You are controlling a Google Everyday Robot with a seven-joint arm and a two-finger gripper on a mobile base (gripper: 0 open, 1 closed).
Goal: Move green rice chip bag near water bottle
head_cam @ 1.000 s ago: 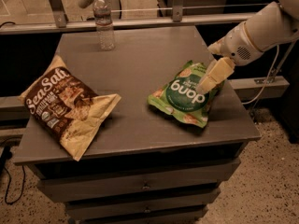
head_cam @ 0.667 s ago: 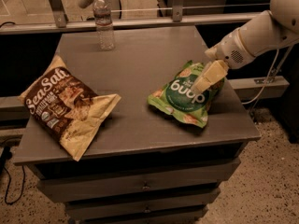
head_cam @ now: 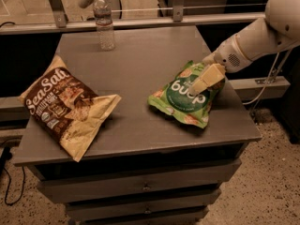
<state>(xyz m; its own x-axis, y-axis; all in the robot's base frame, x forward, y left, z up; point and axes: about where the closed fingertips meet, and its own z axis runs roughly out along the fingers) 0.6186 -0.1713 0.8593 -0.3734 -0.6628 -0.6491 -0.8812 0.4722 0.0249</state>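
Note:
The green rice chip bag (head_cam: 185,96) lies flat on the right part of the grey table top (head_cam: 140,69), light green with a dark green round logo. My gripper (head_cam: 207,78) reaches in from the right and rests over the bag's upper right corner, touching it. The water bottle (head_cam: 105,21) stands upright at the table's back edge, left of centre, clear with a white cap. It is well apart from the bag.
A larger brown-and-cream "Sea Salt" bag (head_cam: 65,106) lies on the left front part of the table. A metal rail (head_cam: 140,22) runs behind the table. Drawers (head_cam: 140,186) sit below the top. The table's right edge is close to the green bag.
My gripper has moved slightly left and down onto the green bag's upper right corner. The bag, the bottle and the brown bag have stayed in place.

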